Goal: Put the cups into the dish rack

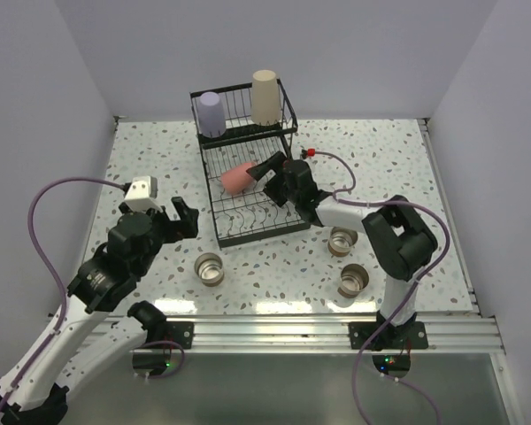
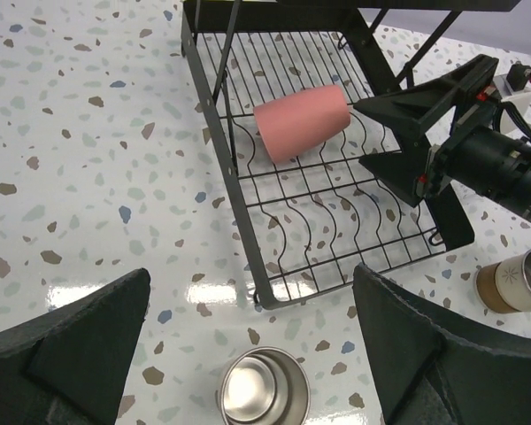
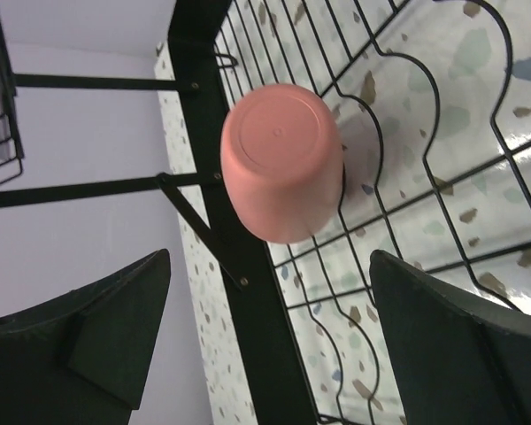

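Pink cup (image 3: 281,159) lies on its side on the lower tier of the dish rack (image 2: 222,177), mid-frame, clear of the wide-open right claw (image 3: 270,266). I'd back that claw straight out so nothing rolls. Left claw (image 2: 252,288), open too, hovers over a steel cup (image 2: 264,390) on the bench (image 2: 71,133).

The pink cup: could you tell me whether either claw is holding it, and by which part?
Nothing is held. The pink cup lies on its side in the rack, clear of the open right claw; the left claw is open too.
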Robot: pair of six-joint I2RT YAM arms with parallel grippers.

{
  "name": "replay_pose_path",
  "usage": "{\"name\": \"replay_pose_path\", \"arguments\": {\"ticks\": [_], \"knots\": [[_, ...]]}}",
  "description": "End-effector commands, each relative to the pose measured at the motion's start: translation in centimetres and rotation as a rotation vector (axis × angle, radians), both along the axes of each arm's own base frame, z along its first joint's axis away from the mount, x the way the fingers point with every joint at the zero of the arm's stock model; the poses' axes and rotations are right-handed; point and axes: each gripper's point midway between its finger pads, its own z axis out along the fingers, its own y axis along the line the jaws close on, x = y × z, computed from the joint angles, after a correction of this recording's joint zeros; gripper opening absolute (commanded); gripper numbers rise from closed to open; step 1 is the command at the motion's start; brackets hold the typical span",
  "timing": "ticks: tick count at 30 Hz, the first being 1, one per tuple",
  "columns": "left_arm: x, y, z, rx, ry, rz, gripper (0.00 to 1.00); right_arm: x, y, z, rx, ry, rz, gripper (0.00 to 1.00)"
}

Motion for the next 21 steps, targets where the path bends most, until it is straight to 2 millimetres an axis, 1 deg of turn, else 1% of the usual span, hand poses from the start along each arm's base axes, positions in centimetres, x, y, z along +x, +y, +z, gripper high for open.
{"name": "replay_pose_path", "arguments": {"ticks": [1, 2, 3, 7, 10, 13, 15, 16, 19, 21], "knots": [[-1.0, 0.3, 1.5, 0.036, -0.029, -0.047, 1.00, 2.6, 0.7, 3.0, 0.077, -0.108, -0.094, 0.98], [-1.1, 0.4, 1.8, 0.036, -0.040, -0.051, 1.00, 2.7, 0.9, 2.8, 0.074, -0.105, -0.098, 0.98], [-1.2, 0.5, 1.7, 0.043, -0.041, -0.055, 1.00, 3.3, 1.0, 2.6, 0.070, -0.107, -0.116, 0.98], [-1.6, 0.8, 1.8, 0.056, -0.053, -0.060, 1.00, 3.5, 2.0, 1.9, 0.059, -0.111, -0.136, 0.98], [-1.7, 0.8, 2.1, 0.048, -0.062, -0.068, 1.00, 3.7, 2.2, 1.1, 0.043, -0.111, -0.161, 0.98], [-2.0, 0.7, 2.3, 0.035, -0.069, -0.079, 1.00, 4.1, 1.9, 0.3, 0.035, -0.110, -0.199, 0.98], [-2.2, 0.5, 2.5, 0.022, -0.074, -0.089, 1.00, 4.3, 2.0, 0.0, 0.035, -0.114, -0.213, 0.98], [-2.3, 0.5, 2.7, 0.014, -0.080, -0.092, 1.00, 4.3, 2.2, -0.5, 0.030, -0.107, -0.214, 0.98], [-2.5, 0.5, 2.9, 0.015, -0.084, -0.105, 1.00, 4.6, 2.7, -0.4, 0.037, -0.118, -0.230, 0.98], [-2.6, 0.4, 3.0, 0.020, -0.085, -0.113, 1.00, 4.9, 2.9, -0.8, 0.034, -0.122, -0.243, 0.98]]}}
